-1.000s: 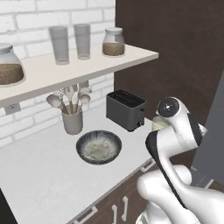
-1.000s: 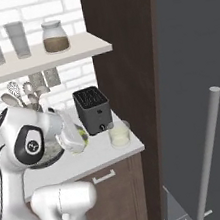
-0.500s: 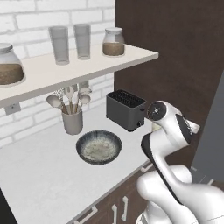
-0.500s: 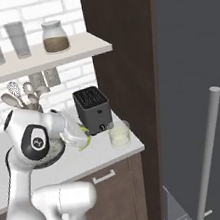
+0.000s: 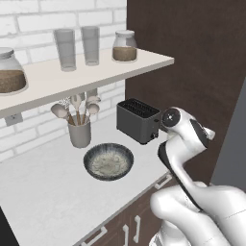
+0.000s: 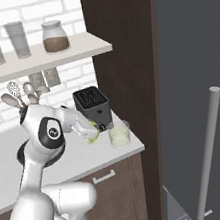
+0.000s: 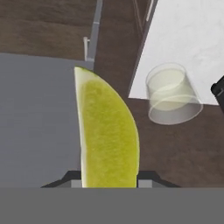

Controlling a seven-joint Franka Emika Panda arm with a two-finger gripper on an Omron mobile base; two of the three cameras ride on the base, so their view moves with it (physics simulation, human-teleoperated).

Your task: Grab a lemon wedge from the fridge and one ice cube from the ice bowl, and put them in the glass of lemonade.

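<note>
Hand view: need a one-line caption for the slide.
Gripper holding the lemon wedge near the counter edge, with the glass of lemonade ahead.

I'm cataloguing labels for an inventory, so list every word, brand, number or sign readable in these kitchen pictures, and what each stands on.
None can be read: the black toaster, the lidded glass jar with brown contents, the matte grey fridge and the short clear glass of lemonade carry no visible text.
</note>
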